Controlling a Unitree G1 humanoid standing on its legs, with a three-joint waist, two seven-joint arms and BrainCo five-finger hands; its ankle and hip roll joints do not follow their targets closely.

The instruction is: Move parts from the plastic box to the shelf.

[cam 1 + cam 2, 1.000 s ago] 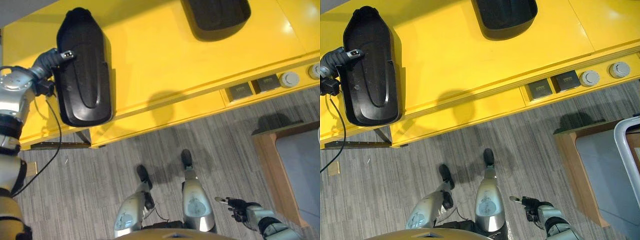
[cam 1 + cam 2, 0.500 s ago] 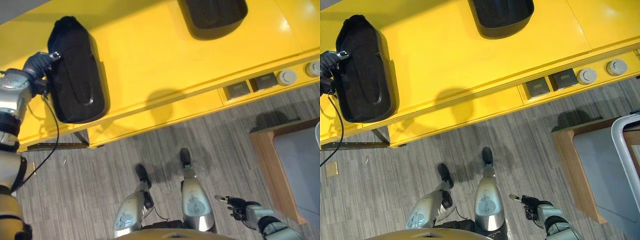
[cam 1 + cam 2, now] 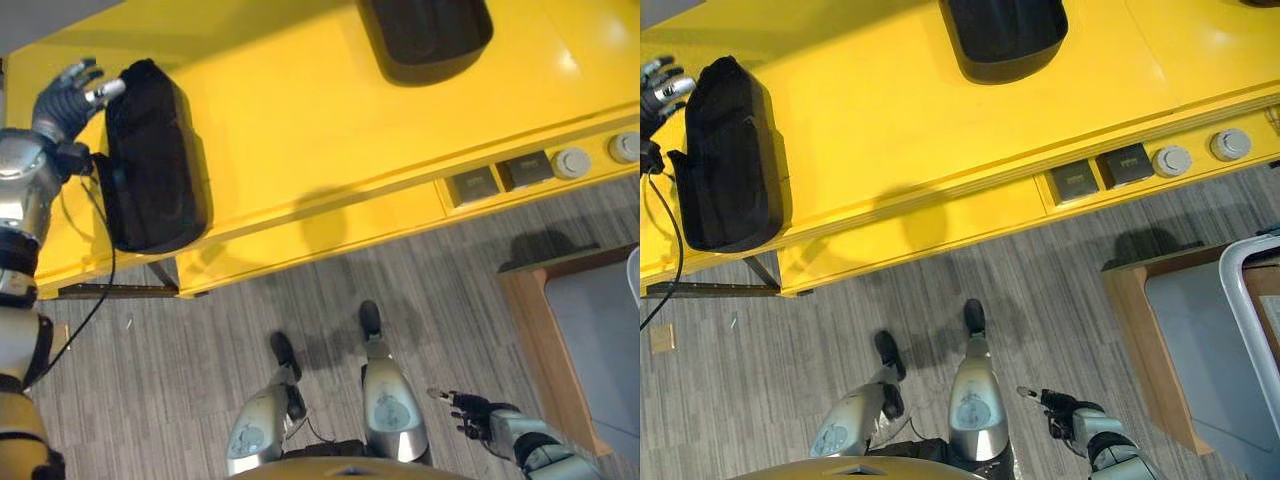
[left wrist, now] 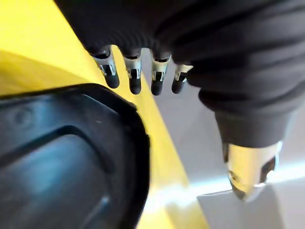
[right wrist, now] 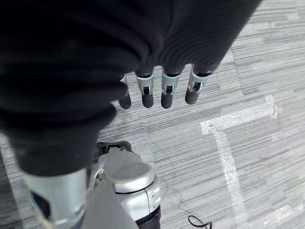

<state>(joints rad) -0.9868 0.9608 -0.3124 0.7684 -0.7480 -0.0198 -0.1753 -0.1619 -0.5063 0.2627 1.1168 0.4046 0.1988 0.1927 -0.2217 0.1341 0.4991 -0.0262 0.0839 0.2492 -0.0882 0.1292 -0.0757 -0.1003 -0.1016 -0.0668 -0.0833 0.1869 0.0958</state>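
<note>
A long black moulded part [image 3: 150, 160] lies on the yellow shelf [image 3: 300, 110] at its left end, overhanging the front edge a little. My left hand [image 3: 65, 95] hovers just off the part's far left corner with its fingers [image 4: 135, 78] spread and straight, open, touching nothing; the part's rim [image 4: 128, 138] shows below them in the left wrist view. A second black part [image 3: 1002, 35] rests at the shelf's far edge. My right hand [image 3: 1060, 412] hangs low over the floor, fingers [image 5: 147, 93] relaxed and open, holding nothing.
A lower shelf carries two dark square boxes [image 3: 478, 183] and two grey round discs [image 3: 572, 161]. A wooden-framed grey box [image 3: 570, 340] stands on the floor at the right. Grey carpet with a white tape mark [image 5: 224, 143] lies below.
My left hand has let go of the long black part and drawn back up and left, fingers spreading. The part now lies flat on the shelf. The right hand has stayed put.
</note>
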